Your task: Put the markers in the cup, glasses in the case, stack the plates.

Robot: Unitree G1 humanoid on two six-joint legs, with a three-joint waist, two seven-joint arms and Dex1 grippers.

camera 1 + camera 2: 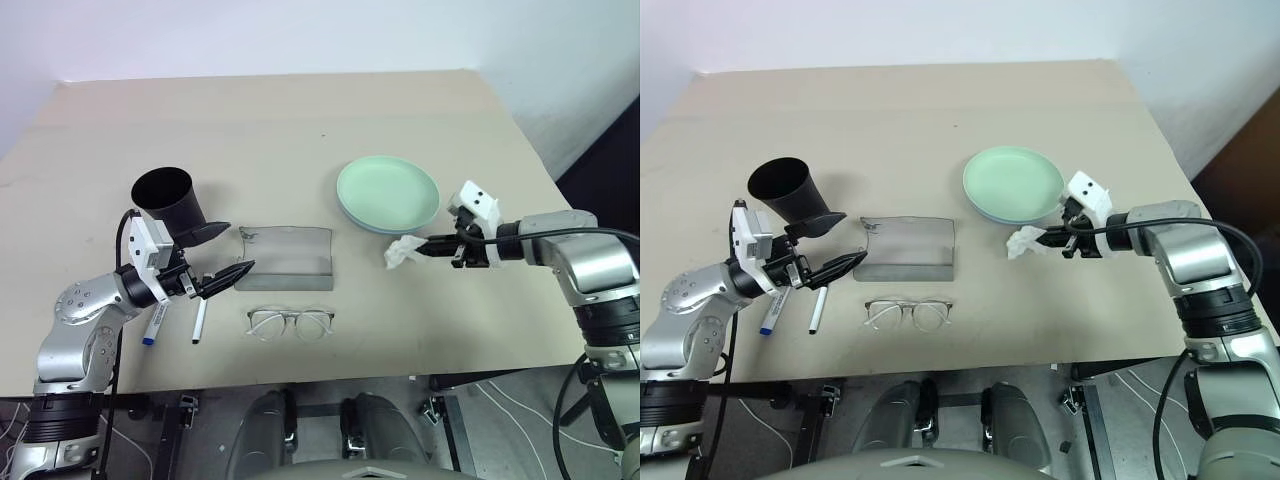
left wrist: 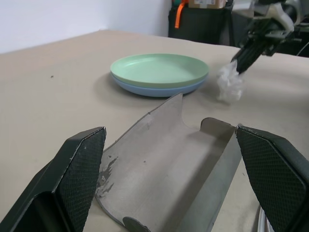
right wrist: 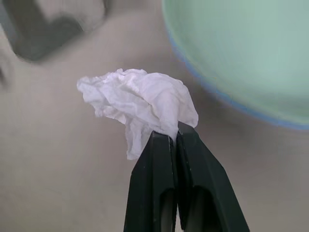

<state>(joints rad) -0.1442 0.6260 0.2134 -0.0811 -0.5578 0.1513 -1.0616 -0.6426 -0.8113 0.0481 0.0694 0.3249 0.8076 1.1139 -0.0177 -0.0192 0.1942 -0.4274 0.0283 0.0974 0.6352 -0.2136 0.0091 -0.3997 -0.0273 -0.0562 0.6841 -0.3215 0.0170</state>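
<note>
Plates: the mint green plate [image 1: 388, 192] lies stacked on the light blue plate [image 2: 159, 90], right of centre on the table [image 1: 300, 110].
Case: the grey case [image 1: 287, 256] lies open at mid-table, between the plates and my left pincer.
Glasses: the glasses [image 1: 290, 322] lie folded on the table, just in front of the case.
Markers: two markers [image 1: 199, 320] lie side by side on the table, under my left pincer.
Cup: the black cup [image 1: 168, 202] stands upright, just behind my left pincer.
Right pincer: my right pincer [image 3: 175, 137] is closed on a crumpled white tissue [image 3: 140, 104], beside the plates' near rim.
Left pincer: my left pincer [image 1: 228, 255] stands wide apart and holds nothing, aimed at the case.
</note>
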